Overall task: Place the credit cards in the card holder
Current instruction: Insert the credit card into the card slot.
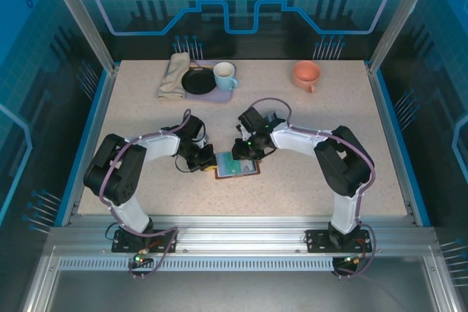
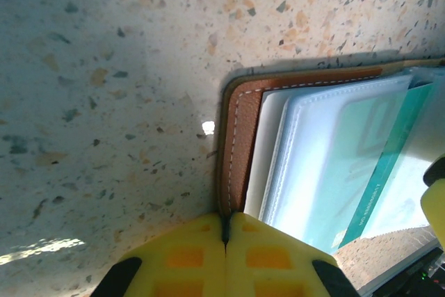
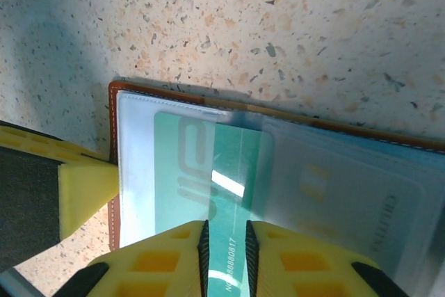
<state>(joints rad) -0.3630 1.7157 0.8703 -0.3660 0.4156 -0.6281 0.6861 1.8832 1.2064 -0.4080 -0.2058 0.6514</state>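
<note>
Now, left gripper (image 2: 226, 231): yellow fingers pressed together. The brown cover edge runs into their seam, so it reads as pinched on the card holder (image 2: 240, 137), pinning it down.
Right gripper (image 3: 226, 234): part open over the near end of a teal card (image 3: 233, 186), with a sliver of green between the pads.
Card holder position: lying open mid-table (image 1: 329, 173), between the two grippers.
Teal card position: far end under a clear sleeve (image 3: 188, 172), near end outside the pocket. Judged part-way in.
Pale card (image 3: 354, 220): inside the neighbouring sleeve, apparently stowed.
Done: one card in, by the look of it, and a second being seated.
Left to do: push the teal card home and release. Whether more cards wait cannot be told.
Far edge: cloth (image 1: 174, 74), dark dish (image 1: 197, 80), mug (image 1: 225, 75) and orange cup (image 1: 307, 74), all well apart from the work.
Unclear: how deep the teal card sits. Its print is partly cut off. From overhead the grippers cover much of the holder.
</note>
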